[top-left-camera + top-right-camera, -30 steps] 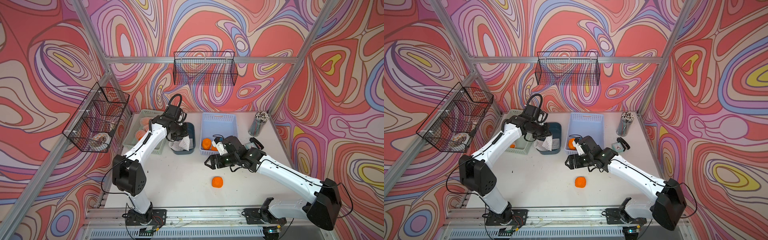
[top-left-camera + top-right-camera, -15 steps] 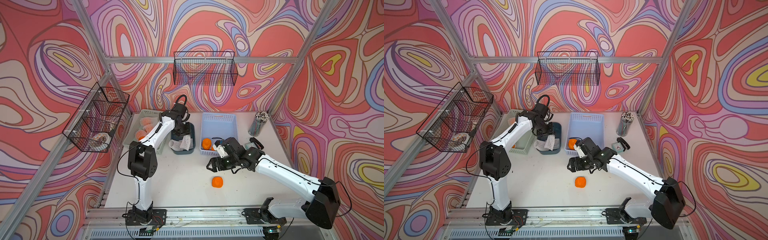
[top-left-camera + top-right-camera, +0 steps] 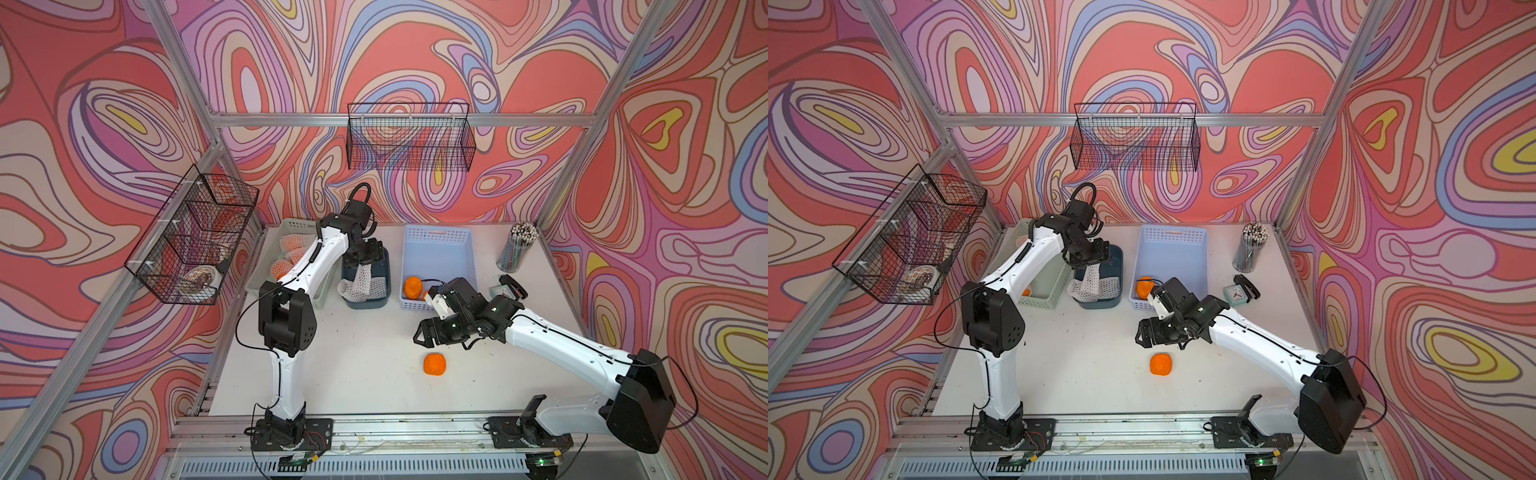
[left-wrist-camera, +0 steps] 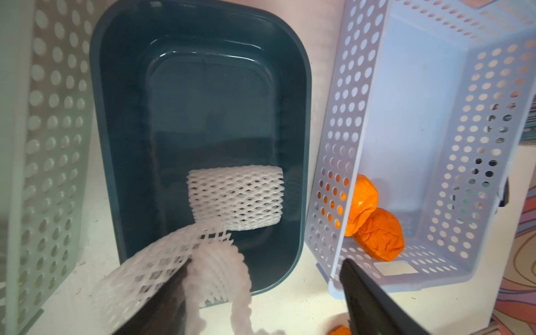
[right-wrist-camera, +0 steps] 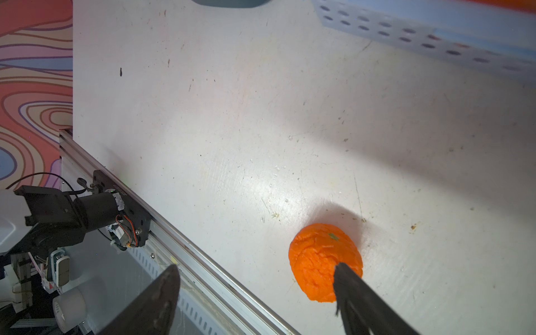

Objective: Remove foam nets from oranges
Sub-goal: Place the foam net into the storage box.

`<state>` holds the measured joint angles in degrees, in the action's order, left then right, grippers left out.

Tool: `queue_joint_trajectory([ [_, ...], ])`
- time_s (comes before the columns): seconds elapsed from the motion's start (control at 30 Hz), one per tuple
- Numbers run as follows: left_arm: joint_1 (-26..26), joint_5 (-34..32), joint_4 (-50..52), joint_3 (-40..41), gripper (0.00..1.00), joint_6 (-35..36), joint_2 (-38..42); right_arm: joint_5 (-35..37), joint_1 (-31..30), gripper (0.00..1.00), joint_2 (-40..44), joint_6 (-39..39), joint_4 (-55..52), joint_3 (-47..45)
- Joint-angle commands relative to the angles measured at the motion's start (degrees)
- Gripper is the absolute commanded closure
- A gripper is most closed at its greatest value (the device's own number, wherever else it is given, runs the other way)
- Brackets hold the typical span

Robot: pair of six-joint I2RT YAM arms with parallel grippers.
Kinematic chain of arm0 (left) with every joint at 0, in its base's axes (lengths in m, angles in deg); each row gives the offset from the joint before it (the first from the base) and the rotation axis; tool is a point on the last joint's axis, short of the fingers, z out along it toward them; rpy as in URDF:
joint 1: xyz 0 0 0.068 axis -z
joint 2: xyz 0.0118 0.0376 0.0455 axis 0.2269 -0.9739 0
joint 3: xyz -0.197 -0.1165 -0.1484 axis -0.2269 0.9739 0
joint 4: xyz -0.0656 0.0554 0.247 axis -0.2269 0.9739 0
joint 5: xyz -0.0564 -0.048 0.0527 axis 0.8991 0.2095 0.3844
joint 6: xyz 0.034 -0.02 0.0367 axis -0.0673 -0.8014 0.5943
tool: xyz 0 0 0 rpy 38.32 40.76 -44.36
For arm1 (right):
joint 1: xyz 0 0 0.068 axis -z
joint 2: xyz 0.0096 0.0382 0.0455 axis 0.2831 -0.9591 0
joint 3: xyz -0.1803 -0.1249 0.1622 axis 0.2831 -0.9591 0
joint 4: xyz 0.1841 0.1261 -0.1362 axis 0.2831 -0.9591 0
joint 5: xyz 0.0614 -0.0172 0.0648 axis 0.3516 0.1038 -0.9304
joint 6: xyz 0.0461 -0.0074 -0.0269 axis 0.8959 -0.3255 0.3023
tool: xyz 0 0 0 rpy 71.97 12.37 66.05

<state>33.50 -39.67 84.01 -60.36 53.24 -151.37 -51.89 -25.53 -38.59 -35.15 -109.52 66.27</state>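
White foam net (image 4: 162, 269) drapes over one finger of my left gripper (image 4: 265, 262), whose jaws stand wide apart at the rim of the dark teal bin (image 4: 293, 116). Another net (image 4: 236, 197) lies inside. I judge this to be the discard step, though I can't tell whether the net is snagged. My right gripper (image 5: 256, 268), spread and empty, hovers over a bare orange (image 5: 322, 258) on the scuffed white table (image 5: 232, 116). Next it should grasp that orange and carry it to the blue basket (image 3: 436, 249). Netted oranges (image 3: 279, 266) wait in the green basket (image 3: 286, 226). Swirl-patterned walls (image 3: 415, 62) enclose everything.

Robot lab cell: aluminium frame (image 3: 399, 120), swirl-patterned walls (image 3: 415, 54)
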Motion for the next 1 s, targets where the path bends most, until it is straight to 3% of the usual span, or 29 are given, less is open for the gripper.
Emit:
queue_joint_trajectory([
  [0.0, -0.37, -1.78, 2.41, -3.48, 0.10, -0.54, -1.50, -0.06, -0.03, 0.15, 0.49, 0.65, 0.80, -1.12],
  [0.33, -0.43, -8.14, 3.33, -9.60, 0.09, -3.41, -6.57, 0.51, -0.02, 0.15, 1.34, 2.24, 2.87, -1.77],
  [0.53, -0.77, -5.63, 2.08, -8.90, 0.09, -5.61, -6.28, -1.61, -0.04, 0.17, 0.44, 7.11, 13.22, -0.69],
  [0.6, -0.78, -5.20, 1.89, -8.25, 0.09, -5.94, -5.66, -3.48, 0.01, 0.22, -1.80, 8.89, 16.45, 1.07],
  [0.77, -2.33, -1.59, -2.22, -2.00, 0.09, -8.98, -2.09, -10.84, 0.05, 0.50, -8.86, 16.36, 30.73, 4.75],
  [0.97, -3.37, 0.22, -5.07, 3.11, 0.09, -10.37, 0.99, -14.57, 0.05, 0.66, -19.56, 22.12, 39.21, 14.00],
])
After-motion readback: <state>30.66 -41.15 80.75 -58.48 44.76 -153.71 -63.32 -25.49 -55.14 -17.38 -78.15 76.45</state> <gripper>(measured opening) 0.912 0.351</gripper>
